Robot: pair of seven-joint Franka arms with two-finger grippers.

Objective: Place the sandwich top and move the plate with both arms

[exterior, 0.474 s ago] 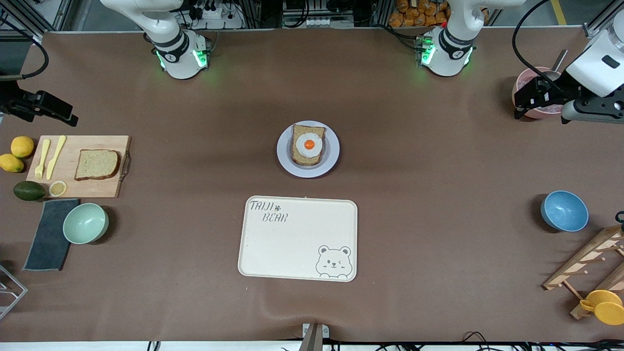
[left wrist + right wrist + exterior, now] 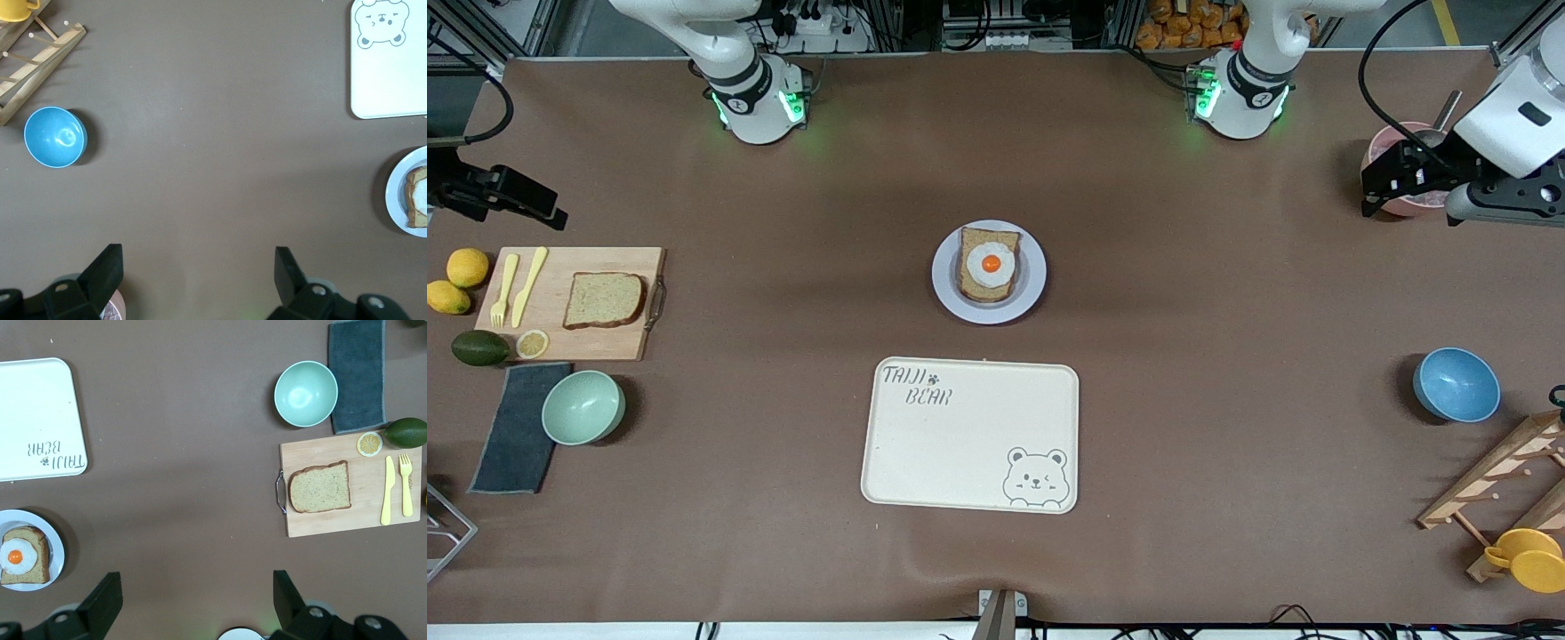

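Observation:
The sandwich top, a plain brown slice, lies on a wooden cutting board at the right arm's end of the table. In the middle of the table the plate carries a bread slice with a fried egg. My right gripper hangs open and empty, up in the air over the table's edge beside the board. My left gripper is open and empty too, over a pink bowl at the left arm's end.
A cream tray with a bear drawing lies nearer the camera than the plate. Beside the board are a green bowl, grey cloth, avocado and lemons. A blue bowl, wooden rack and yellow cup sit at the left arm's end.
The left gripper has shifted very slightly over the pink bowl. Nothing on the table has moved.

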